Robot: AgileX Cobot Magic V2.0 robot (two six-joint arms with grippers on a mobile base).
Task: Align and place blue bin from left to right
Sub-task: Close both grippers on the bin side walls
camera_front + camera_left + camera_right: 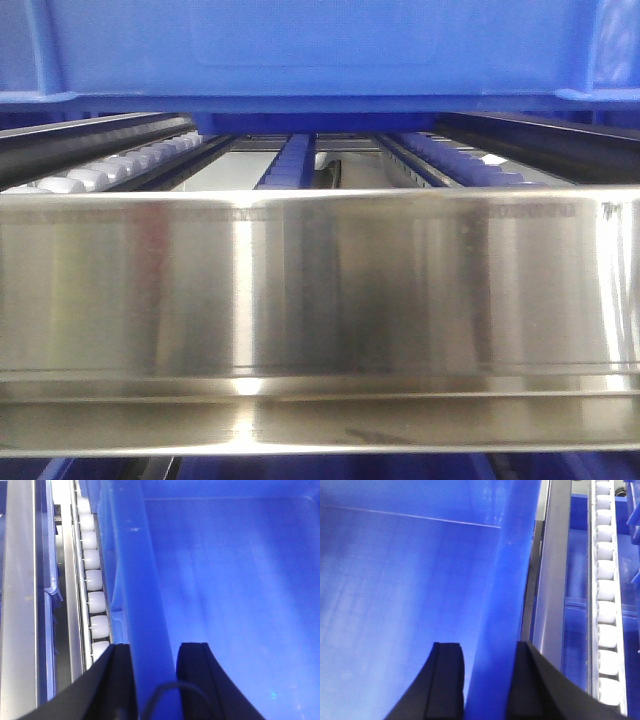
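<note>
The blue bin (320, 45) fills the top of the front view, its lower edge over the roller rails. In the left wrist view I look into the bin (225, 580), and my left gripper (154, 652) straddles its left wall, one black finger outside and one inside, shut on the wall. From the right wrist, the bin's inside (410, 580) spreads to the left, and my right gripper (487, 652) is shut on its right wall the same way. Neither gripper shows in the front view.
A wide stainless steel bar (320, 290) crosses the foreground. Behind it run a rail of white rollers (110, 172), a centre blue rail (290, 165) and blue rollers (460, 160). White rollers (92, 580) lie just left of the bin, and another row (605, 580) lies to its right.
</note>
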